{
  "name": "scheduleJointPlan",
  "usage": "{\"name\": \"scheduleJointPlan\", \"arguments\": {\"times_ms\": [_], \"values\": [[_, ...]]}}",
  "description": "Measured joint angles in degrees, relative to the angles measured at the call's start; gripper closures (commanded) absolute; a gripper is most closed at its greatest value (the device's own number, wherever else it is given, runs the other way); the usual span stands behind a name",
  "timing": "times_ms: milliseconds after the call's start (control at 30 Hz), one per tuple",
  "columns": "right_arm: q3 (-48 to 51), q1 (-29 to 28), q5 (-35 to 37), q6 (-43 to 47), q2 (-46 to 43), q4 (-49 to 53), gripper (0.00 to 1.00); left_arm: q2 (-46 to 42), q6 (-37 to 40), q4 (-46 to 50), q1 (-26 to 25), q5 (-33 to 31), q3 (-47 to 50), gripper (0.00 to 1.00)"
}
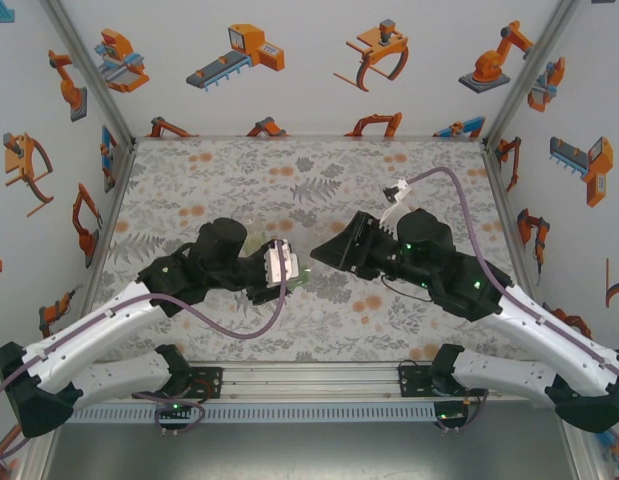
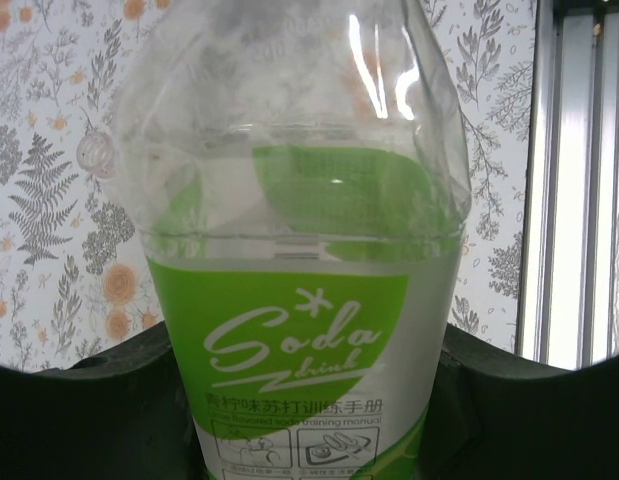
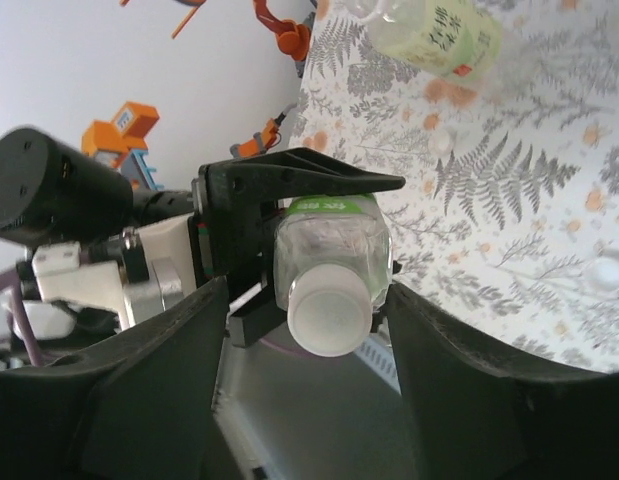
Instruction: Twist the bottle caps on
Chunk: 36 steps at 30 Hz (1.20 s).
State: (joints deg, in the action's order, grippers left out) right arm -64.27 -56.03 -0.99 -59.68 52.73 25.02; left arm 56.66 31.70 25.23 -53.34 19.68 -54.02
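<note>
At the middle of the fern-print table [image 1: 319, 170], the left claw [image 1: 287, 268] pinches the green-labelled bottle [image 2: 309, 330], held sideways with its neck pointing right. The right claw [image 1: 322, 250] stands spread either side of the whitish cap [image 3: 329, 318] on that neck, apart from it.
</note>
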Motion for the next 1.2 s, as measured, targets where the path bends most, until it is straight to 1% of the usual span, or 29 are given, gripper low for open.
{"name": "scheduleJointPlan", "arguments": {"times_ms": [167,333,600,767,867,1000,1133,1200], "values": [[-0.1,0.0,-2.2,10.8,-1.9,-0.7,0.40,-0.3,-0.5,0.0,0.0,2.3,-0.3,1.00],[-0.3,0.0,-8.1,23.5,-2.1,-2.3,0.40,-2.2,-1.4,0.1,0.0,4.4,-0.3,1.00],[-1.7,0.0,-16.9,45.8,-2.9,-1.2,0.40,-3.9,-1.4,0.8,0.0,6.6,0.0,1.00],[0.7,0.0,-22.6,58.9,-5.7,-2.6,0.42,-3.9,-1.4,2.2,0.0,7.6,0.2,1.00],[2.4,0.0,-25.2,63.6,-6.3,-4.2,0.44,-3.9,-1.2,3.1,0.0,8.1,0.2,1.00],[2.5,0.0,-28.0,67.3,-4.3,-6.0,0.46,-3.9,-0.9,4.3,0.0,8.7,0.2,1.00],[2.5,0.0,-29.6,68.8,-1.4,-6.6,0.54,-4.3,-0.4,5.5,0.0,8.9,0.2,1.00],[2.5,0.0,-30.1,69.0,-0.2,-7.0,0.57,-4.7,0.1,6.1,0.0,8.9,0.2,1.00]]}}
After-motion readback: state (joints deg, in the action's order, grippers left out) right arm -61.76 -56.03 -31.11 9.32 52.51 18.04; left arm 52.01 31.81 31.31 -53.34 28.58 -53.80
